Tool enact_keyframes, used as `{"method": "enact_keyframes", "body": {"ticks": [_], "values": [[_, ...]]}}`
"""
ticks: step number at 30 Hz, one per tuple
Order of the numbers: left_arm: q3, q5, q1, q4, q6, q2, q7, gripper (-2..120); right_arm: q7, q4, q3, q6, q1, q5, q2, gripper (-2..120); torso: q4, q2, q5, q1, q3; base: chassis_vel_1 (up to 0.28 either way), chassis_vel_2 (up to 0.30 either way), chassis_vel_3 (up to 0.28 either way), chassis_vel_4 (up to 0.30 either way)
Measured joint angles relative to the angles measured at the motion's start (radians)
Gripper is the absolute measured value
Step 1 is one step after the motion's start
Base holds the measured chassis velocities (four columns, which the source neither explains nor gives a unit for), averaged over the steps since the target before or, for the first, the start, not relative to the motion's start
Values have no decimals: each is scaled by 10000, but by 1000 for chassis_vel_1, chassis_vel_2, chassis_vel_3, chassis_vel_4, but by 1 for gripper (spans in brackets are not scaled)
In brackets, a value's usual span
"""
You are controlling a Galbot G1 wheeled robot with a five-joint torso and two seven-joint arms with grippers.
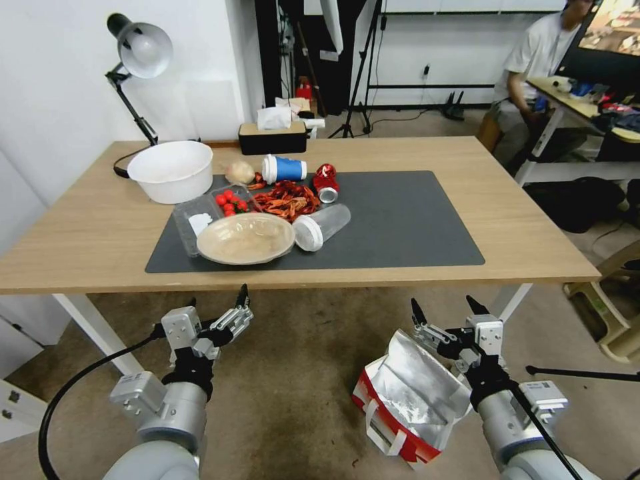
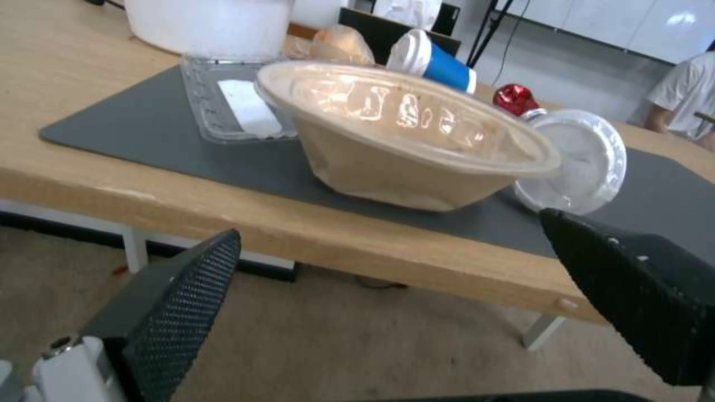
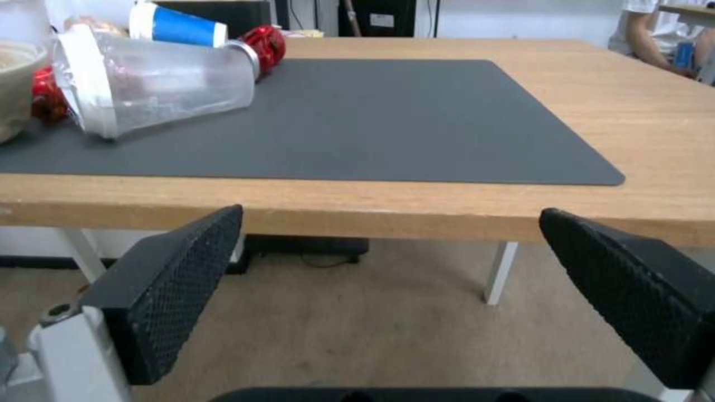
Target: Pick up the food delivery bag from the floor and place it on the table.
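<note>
One food delivery bag point(image 1: 407, 407) sits on the floor point(image 1: 293, 373) at about five o'clock in our head view, its mouth gaping so the silver foil lining shows, with the red band and white strap handles low on its near side. Our right gripper point(image 1: 448, 310) hangs just above the bag's far edge with its two fingers spread apart and nothing between them; we cannot tell whether it touches the foil. Our left gripper point(image 1: 220, 305) is at about seven o'clock, well apart from the bag, held over bare floor with its fingers also parted and holding nothing. Both grippers point toward the near edge of the table point(image 1: 533, 220), which spans the view from nine to three o'clock. In our right wrist view the spread black fingertips point(image 3: 186, 279) frame that wooden edge and the dark grey mat point(image 3: 387, 117) beyond it. On the mat's left half lie a lidded beige bowl point(image 1: 245, 238), a clear cup point(image 1: 322, 227) on its side, a blue cup point(image 1: 285, 168) on its side, a red can point(image 1: 325, 181), red food scraps point(image 1: 287, 199) and a clear tray point(image 1: 200, 220) with small red fruit. At eleven o'clock stand a white basin point(image 1: 172, 170) and a desk lamp point(image 1: 137, 60), with a black tissue box point(image 1: 272, 137) at twelve.
</note>
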Motion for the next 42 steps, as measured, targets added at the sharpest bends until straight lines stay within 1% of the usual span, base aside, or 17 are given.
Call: {"method": "enact_keyframes", "body": {"ticks": [5,6,10,15,26,27,30,36,37,42], "values": [[6,-2,10,0,18,22,31,100,-9,-6,2,0,16,6,-1,100,0,-251,0,-108,-145,0,0,0,0],[6,-2,10,0,18,22,31,100,-9,-6,2,0,16,6,-1,100,0,-251,0,-108,-145,0,0,0,0],[-13,-2,31,-17,56,55,71,100,-20,-33,-2,-1,59,20,-5,100,0,-495,0,-206,-291,0,0,0,0],[-20,0,30,-16,61,70,77,100,-23,-54,0,-2,75,31,-15,100,0,-674,0,-279,-393,0,0,0,0],[-10,30,19,26,68,96,86,100,-45,-115,1,-10,132,53,-22,100,0,-1258,0,-540,-721,0,0,0,0],[-10,30,19,26,68,96,86,100,-45,-115,1,-10,132,53,-22,100,0,-1258,0,-540,-721,0,0,0,0],[-16,74,28,31,84,84,124,100,-50,-151,-2,-18,167,54,-25,100,0,-1446,0,-611,-835,0,0,0,0],[-15,79,13,43,89,82,135,100,-55,-171,-5,-21,182,54,-35,100,0,-1658,0,-704,-954,0,0,0,0],[-11,74,6,43,93,74,141,100,-60,-172,-5,-24,186,56,-52,100,0,-1763,0,-747,-1019,0,0,0,0],[-6,76,7,52,94,52,148,100,-69,-173,-5,-26,190,60,-75,100,0,-1932,0,-816,-1116,0,0,0,0]]}}
